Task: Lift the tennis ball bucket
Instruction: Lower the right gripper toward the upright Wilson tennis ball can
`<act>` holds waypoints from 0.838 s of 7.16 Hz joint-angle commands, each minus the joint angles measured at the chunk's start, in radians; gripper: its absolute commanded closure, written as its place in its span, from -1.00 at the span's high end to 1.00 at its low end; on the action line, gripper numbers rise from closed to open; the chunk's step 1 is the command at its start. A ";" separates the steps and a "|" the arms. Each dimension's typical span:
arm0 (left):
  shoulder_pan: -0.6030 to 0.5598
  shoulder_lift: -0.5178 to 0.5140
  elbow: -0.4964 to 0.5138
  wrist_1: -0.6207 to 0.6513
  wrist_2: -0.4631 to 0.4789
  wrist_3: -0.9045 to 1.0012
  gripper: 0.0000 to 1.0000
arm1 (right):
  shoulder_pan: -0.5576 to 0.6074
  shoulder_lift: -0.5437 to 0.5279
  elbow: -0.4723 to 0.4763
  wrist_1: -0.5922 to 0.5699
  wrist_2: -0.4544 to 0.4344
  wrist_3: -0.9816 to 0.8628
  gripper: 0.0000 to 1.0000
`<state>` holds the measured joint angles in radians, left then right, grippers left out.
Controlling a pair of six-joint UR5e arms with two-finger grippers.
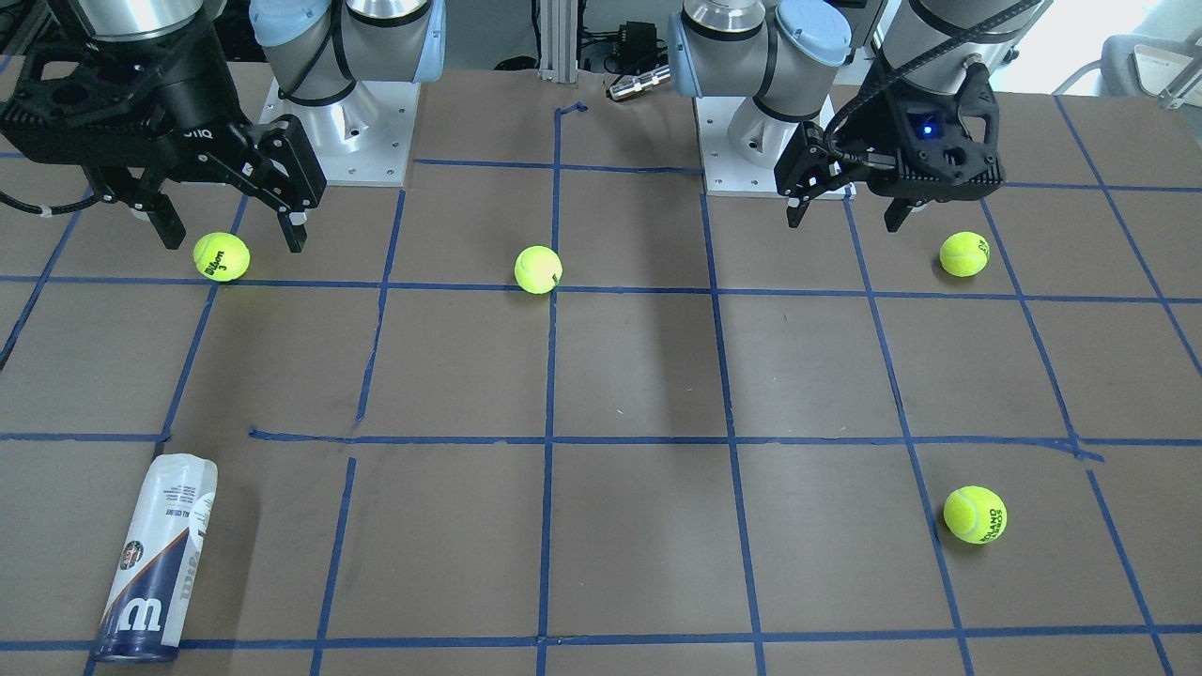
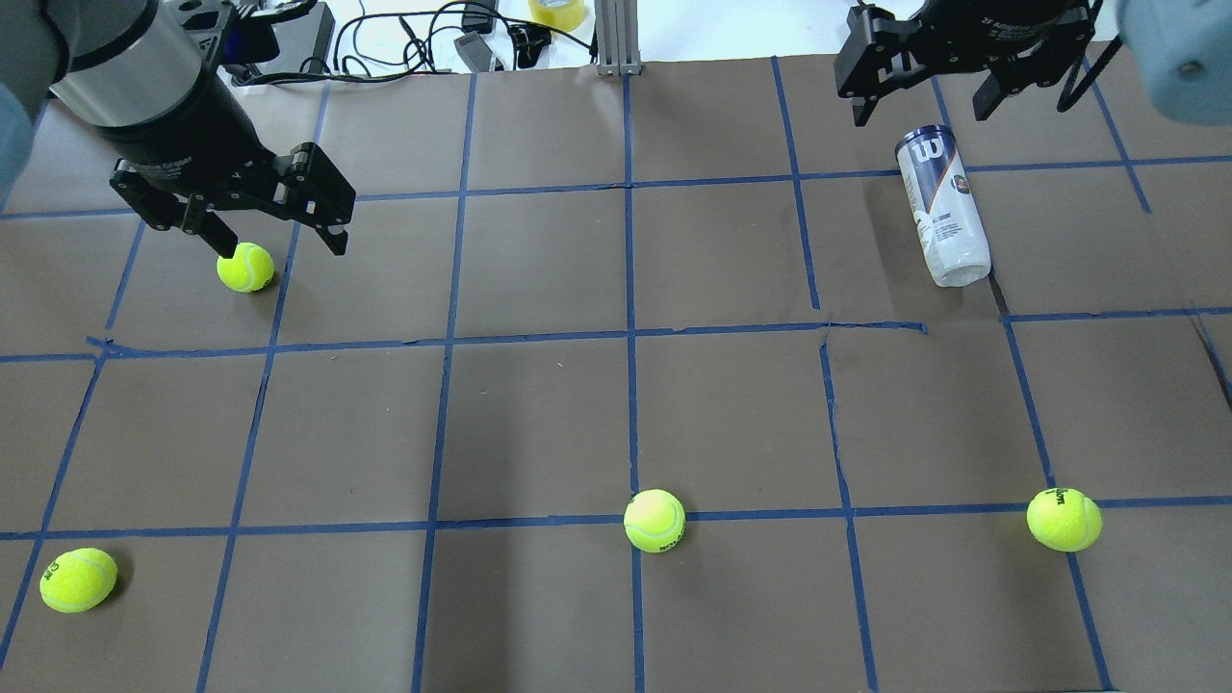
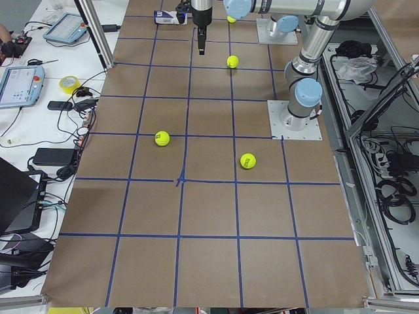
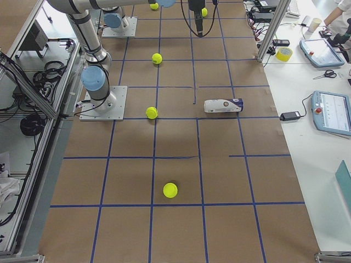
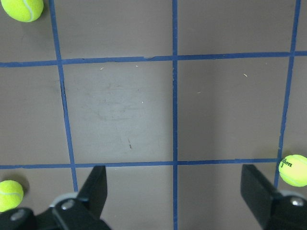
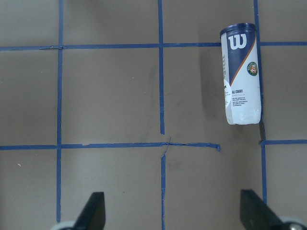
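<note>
The tennis ball bucket point(image 2: 943, 207) is a slim can with a white and navy label and a "W" logo. It lies on its side on the brown table, at the far right from the robot. It also shows in the front view point(image 1: 155, 563) and in the right wrist view point(image 6: 241, 74). My right gripper point(image 2: 919, 111) is open and empty, well above the table. In its wrist view the can lies ahead and to the right of the open fingers point(image 6: 93, 211). My left gripper point(image 2: 281, 245) is open and empty, high over the table's left half.
Several loose yellow-green tennis balls lie on the blue-taped table: one far left point(image 2: 245, 267), one near centre point(image 2: 654, 520), one near right point(image 2: 1064, 520), one near left point(image 2: 77, 579). Cables and a tape roll point(image 2: 556, 12) lie beyond the far edge.
</note>
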<state>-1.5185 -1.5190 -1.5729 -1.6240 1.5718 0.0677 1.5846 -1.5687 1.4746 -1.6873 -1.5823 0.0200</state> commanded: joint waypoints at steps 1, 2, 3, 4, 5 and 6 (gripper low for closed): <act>0.001 0.010 -0.002 -0.008 -0.006 0.004 1.00 | 0.000 -0.007 0.027 0.001 -0.001 -0.002 1.00; 0.000 0.013 -0.006 -0.010 -0.003 0.004 1.00 | 0.000 -0.007 0.042 0.000 -0.001 0.000 1.00; -0.002 0.013 -0.006 -0.010 -0.001 -0.005 1.00 | -0.002 -0.007 0.044 0.000 0.002 -0.005 1.00; -0.002 0.013 -0.006 -0.011 -0.003 -0.006 1.00 | -0.002 -0.007 0.041 -0.003 -0.001 -0.005 1.00; -0.003 0.013 -0.006 -0.011 -0.001 -0.006 1.00 | -0.003 -0.004 0.042 0.000 -0.011 0.000 1.00; -0.002 0.014 -0.006 -0.013 -0.001 -0.006 1.00 | -0.002 -0.010 0.041 0.001 -0.004 0.009 1.00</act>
<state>-1.5207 -1.5060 -1.5784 -1.6354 1.5704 0.0619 1.5825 -1.5751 1.5161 -1.6877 -1.5882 0.0209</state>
